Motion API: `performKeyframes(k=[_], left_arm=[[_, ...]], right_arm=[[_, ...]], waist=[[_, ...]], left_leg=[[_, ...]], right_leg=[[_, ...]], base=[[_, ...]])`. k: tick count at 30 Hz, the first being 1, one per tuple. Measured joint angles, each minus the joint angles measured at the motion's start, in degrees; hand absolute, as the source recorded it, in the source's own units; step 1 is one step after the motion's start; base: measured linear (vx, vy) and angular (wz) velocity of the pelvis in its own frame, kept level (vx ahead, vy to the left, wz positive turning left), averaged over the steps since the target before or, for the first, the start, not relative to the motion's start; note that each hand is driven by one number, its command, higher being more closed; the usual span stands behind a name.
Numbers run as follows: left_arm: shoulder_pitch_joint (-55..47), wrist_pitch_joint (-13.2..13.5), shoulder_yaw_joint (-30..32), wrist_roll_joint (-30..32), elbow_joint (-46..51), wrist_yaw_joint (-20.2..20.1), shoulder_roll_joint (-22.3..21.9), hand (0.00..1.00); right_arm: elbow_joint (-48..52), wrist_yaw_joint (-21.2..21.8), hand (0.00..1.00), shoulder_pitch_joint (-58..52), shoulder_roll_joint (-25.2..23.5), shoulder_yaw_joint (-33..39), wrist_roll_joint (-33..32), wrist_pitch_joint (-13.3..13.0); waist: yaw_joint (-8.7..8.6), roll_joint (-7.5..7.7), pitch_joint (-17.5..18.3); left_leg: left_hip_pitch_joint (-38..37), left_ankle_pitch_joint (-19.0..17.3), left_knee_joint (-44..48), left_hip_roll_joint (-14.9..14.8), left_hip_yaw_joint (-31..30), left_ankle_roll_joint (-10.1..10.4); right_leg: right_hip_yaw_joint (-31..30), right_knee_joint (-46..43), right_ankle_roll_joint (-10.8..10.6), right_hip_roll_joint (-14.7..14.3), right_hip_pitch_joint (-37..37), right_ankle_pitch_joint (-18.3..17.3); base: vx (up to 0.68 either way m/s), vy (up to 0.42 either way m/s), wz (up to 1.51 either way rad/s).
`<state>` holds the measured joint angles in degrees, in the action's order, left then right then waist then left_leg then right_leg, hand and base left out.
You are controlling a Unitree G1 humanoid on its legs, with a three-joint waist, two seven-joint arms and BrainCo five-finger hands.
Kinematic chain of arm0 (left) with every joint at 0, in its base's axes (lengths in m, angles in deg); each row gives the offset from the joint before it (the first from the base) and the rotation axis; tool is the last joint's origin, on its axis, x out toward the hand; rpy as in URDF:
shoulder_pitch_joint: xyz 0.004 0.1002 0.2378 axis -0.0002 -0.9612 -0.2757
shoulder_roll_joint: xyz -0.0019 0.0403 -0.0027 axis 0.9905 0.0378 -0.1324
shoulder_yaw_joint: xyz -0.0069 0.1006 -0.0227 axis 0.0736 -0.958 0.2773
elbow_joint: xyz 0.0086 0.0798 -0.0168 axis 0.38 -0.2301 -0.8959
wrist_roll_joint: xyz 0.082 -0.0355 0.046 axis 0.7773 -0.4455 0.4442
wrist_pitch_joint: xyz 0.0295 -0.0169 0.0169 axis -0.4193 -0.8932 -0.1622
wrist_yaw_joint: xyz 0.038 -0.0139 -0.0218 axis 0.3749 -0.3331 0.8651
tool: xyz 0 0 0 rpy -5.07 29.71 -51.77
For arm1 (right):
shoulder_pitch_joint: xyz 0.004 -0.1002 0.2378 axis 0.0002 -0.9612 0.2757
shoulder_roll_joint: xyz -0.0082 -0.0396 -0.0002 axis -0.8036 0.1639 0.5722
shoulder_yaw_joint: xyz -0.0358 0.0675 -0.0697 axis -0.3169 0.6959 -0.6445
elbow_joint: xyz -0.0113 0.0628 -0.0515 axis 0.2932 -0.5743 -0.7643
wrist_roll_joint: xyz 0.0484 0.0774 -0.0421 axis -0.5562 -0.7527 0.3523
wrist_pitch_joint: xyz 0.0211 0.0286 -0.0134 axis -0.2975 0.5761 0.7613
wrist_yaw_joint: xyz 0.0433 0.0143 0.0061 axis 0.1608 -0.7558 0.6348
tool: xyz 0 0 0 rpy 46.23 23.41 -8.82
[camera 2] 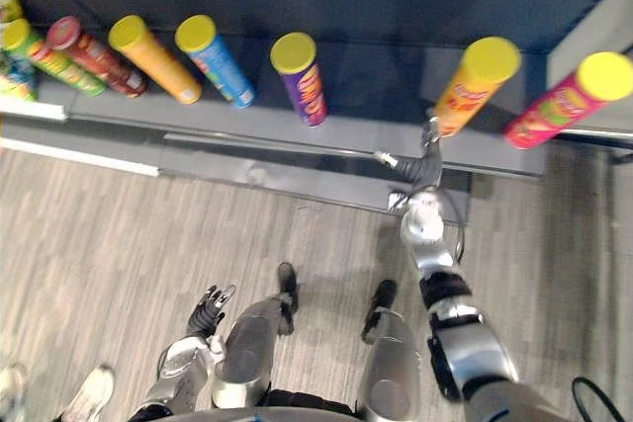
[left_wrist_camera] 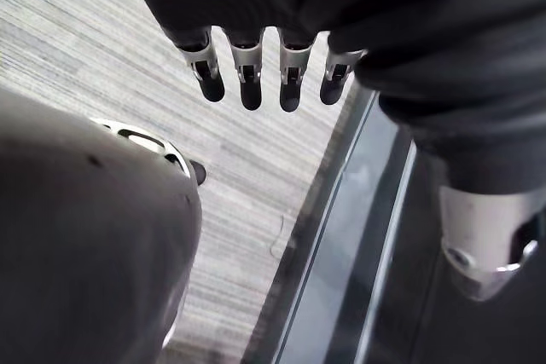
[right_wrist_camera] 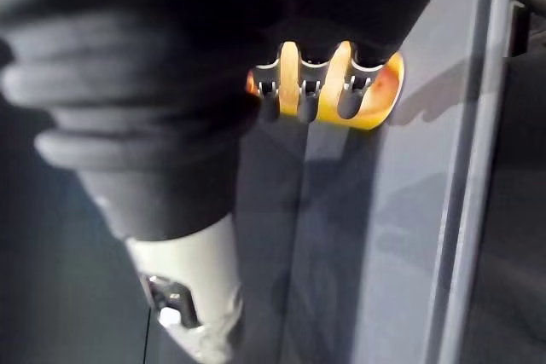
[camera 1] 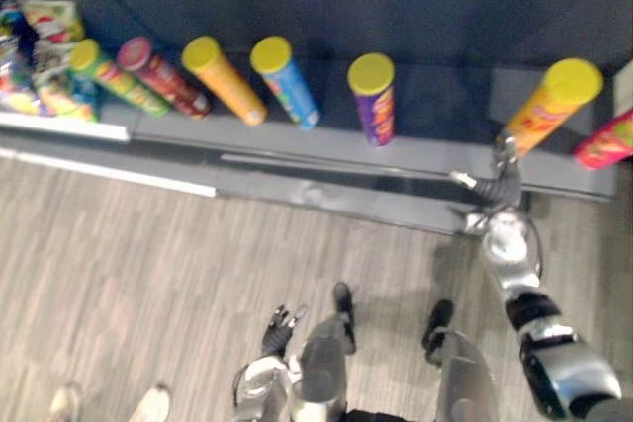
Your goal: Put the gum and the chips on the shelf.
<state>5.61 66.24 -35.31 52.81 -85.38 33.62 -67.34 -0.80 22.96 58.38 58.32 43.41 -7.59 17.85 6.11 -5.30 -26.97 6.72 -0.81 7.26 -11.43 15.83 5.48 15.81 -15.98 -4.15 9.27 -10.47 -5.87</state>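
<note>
Head views: the right hand (camera 2: pixel 420 170) reaches up to the shelf (camera 1: pixel 297 140) in the upper right of the frame and meets the lower end of the chips can (camera 2: pixel 475 86), an orange tube with a yellow lid. The right wrist view shows the fingers (right_wrist_camera: pixel 309 91) extended across the orange wall of the can but not closed on it. The base rests on the shelf board.

The left hand (camera 1: pixel 277 328) hangs at lower centre-left, fingers loosely straight and holding nothing. A row of other cans (camera 1: pixel 287 81) stands along the shelf to the left, with snack bags (camera 1: pixel 40 56) at the upper left corner. No gum can be picked out.

Handling, as a judgement: the can is likely light and stiff along its length, but thin-walled, smooth and tall, so it may dent under a hard squeeze, slip, or topple. The best hold is round the body near mid-height, away from the lid. A low grip would leave it top-heavy.
</note>
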Motion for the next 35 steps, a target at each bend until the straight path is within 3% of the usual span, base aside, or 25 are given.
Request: performKeyframes(k=[2,3,5,7,8,12,19,27,32,35], left_arm=[[-2.4,-1.0,2.3,-0.2,-0.4,-0.8,0.4,0.0],[-2.7,-1.5,2.5,-0.4,-0.7,-1.2,0.6,0.0],[-3.2,-2.6,3.7,-0.9,-3.6,-2.4,0.8,0.0],[-4.5,-3.0,4.5,-3.0,-4.8,-3.0,0.8,0.0],[-4.6,-3.4,4.6,-3.0,-5.1,-3.3,0.8,0.0],[-5.7,-4.0,6.7,-5.1,-8.1,-6.0,0.5,0.0],[-6.1,-6.3,11.4,-7.4,-11.6,-6.2,-0.4,0.0],[-5.9,-6.3,13.4,-7.5,-14.2,-4.7,-1.2,0.0],[-5.8,-6.3,13.4,-7.4,-16.0,-3.7,-1.3,0.0],[-5.8,-6.3,13.4,-7.4,-16.9,-3.5,-1.3,0.0]], right_arm=[[4.6,5.0,0.0,-10.7,-1.6,-0.8,-0.5,3.1],[5.1,6.7,0.0,-13.3,-2.0,-1.0,-0.6,4.2],[5.0,12.2,0.0,-22.0,-2.9,-1.9,-2.0,8.8],[2.8,15.9,0.0,-26.3,-4.2,-2.8,-2.3,11.5],[1.8,16.8,0.0,-27.6,-4.7,-3.0,-2.2,12.0],[-8.0,20.9,0.0,-32.1,-8.3,-1.1,-3.1,18.2],[-19.5,20.8,0.0,-29.8,-10.8,7.8,-10.3,20.3],[-24.5,20.5,0.0,-28.2,-11.0,12.1,-11.9,20.6],[-27.0,17.1,0.0,-27.8,-11.9,15.2,-18.1,21.9],[-28.2,15.4,0.0,-27.0,-12.0,15.7,-18.3,22.1]], waist=[[-1.72,2.76,3.1],[-1.94,3.27,4.0],[-3.07,4.62,7.4],[-4.5,5.48,9.6],[-4.6,5.61,10.2],[-4.86,6.22,14.6],[-5.14,6.53,17.6],[-5.86,6.0,17.9],[-5.84,5.18,18.5],[-5.85,5.01,18.7]], left_leg=[[-3.3,0.2,-3.2,0.5,1.8,0.3],[-4.2,0.3,-3.9,0.6,2.4,0.4],[-7.5,0.3,-6.4,1.3,4.1,0.4],[-9.8,0.4,-8.0,1.6,4.6,0.6],[-10.4,0.4,-8.5,1.6,4.8,0.7],[-13.6,1.0,-11.4,1.8,5.7,1.3],[-16.0,1.3,-13.0,1.9,5.4,1.6],[-17.1,1.2,-13.1,2.5,4.5,1.7],[-17.9,1.0,-13.1,2.5,5.0,2.0],[-18.0,1.0,-13.1,2.3,5.3,2.0]], right_leg=[[-0.9,2.2,-0.6,-0.3,1.9,0.4],[-1.2,2.5,-0.8,-0.3,2.4,0.4],[-2.1,4.5,-1.3,-0.4,4.8,0.8],[-2.3,6.2,-1.7,-0.5,6.8,1.0],[-2.4,6.4,-1.8,-0.6,7.3,1.1],[-2.3,8.9,-2.2,-1.1,9.9,1.5],[-1.3,12.2,-2.5,-1.5,13.5,2.1],[0.0,15.6,-2.9,-1.5,16.9,3.6],[-0.1,16.2,-2.9,-1.8,17.9,3.6],[-0.3,17.3,-2.6,-2.3,18.2,4.3]], base=[[0.17,0.037,-0.25],[0.17,0.057,-0.27],[0.13,0.067,-0.25],[0.09,0.046,-0.14],[0.07,0.041,-0.09],[0.03,0.015,-0.04],[0.01,-0.002,0.04],[0.04,0.01,0.08],[0.01,0.001,-0.03],[0.0,-0.005,-0.04]])
